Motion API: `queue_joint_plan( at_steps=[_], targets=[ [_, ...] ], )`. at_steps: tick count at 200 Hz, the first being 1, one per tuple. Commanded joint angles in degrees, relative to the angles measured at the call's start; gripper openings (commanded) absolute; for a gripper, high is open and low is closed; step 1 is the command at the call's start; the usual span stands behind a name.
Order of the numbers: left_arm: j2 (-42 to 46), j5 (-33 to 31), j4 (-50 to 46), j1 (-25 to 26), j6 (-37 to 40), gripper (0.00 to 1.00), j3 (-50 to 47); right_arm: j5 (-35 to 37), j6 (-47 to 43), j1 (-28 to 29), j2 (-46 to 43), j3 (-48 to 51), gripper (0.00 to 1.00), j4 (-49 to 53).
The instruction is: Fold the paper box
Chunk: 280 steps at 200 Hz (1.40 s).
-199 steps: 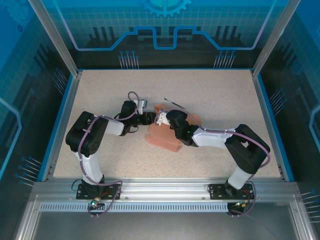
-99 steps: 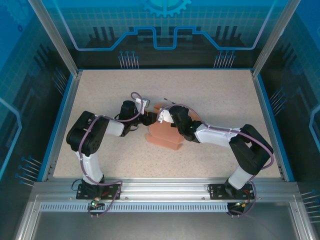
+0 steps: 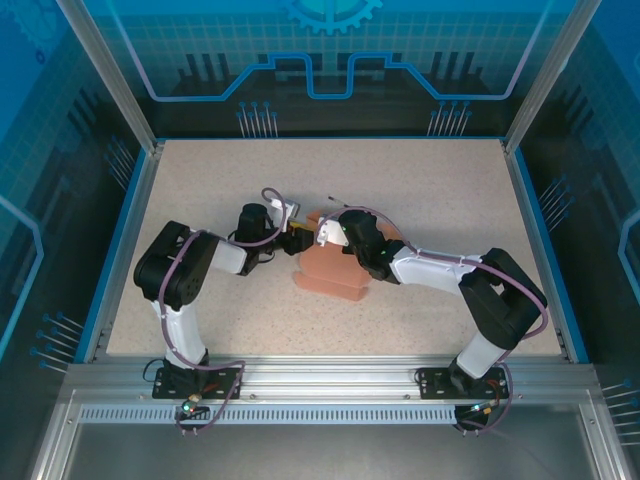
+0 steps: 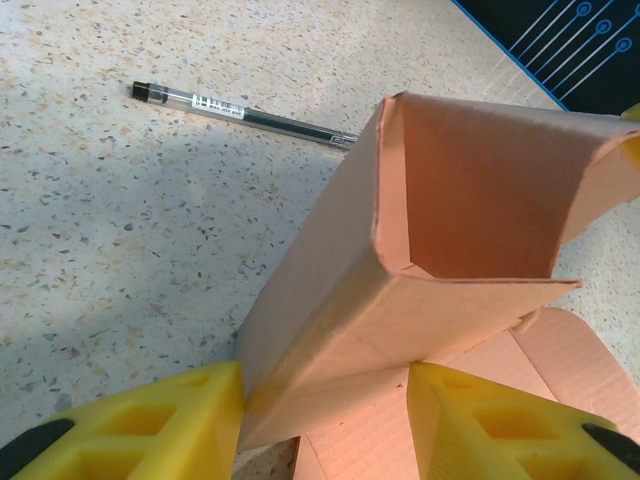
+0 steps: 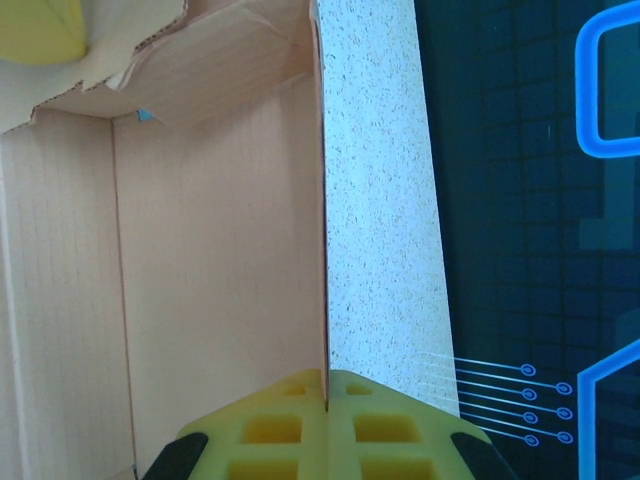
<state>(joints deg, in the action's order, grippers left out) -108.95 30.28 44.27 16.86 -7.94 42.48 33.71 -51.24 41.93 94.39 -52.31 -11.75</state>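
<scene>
Right hand nudged forward, pinching thin salmon paper box wall

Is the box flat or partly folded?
Partly folded: the box forms an open sleeve, one flap flat on the table. The left fingers and right fingers grip it.

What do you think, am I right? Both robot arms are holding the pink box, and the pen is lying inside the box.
Not quite. The pen is not inside the paper box. It lies on the table outside it, as the left wrist view shows. The rest is right: the left end effector and the right end effector both hold the box.
</scene>
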Motion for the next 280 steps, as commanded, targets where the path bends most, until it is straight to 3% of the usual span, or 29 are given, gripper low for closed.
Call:
queue_joint_plan(
  at_steps=[1, 145, 193, 280],
  targets=[
    [-0.12, 2.71, 1.56, -0.60, 2.43, 0.48, -0.69, -2.52, -2.29, -0.58, 0.00, -1.13, 0.00, 0.69],
    [-1.14, 3.27, 4.31, -2.34, 1.12, 0.45, -1.28, -5.93, -10.05, -2.20, 0.24, 1.07, 0.00, -5.83],
    [-2.65, 4.61, 9.40, -3.33, -0.96, 0.45, -2.32, -7.86, -11.45, -3.56, 0.36, 1.60, 0.00, -5.52],
    [-3.29, 4.72, 6.60, -3.57, -1.20, 0.43, -0.62, -8.13, -12.21, -4.49, 1.50, 1.34, 0.00, -5.33]
  ],
)
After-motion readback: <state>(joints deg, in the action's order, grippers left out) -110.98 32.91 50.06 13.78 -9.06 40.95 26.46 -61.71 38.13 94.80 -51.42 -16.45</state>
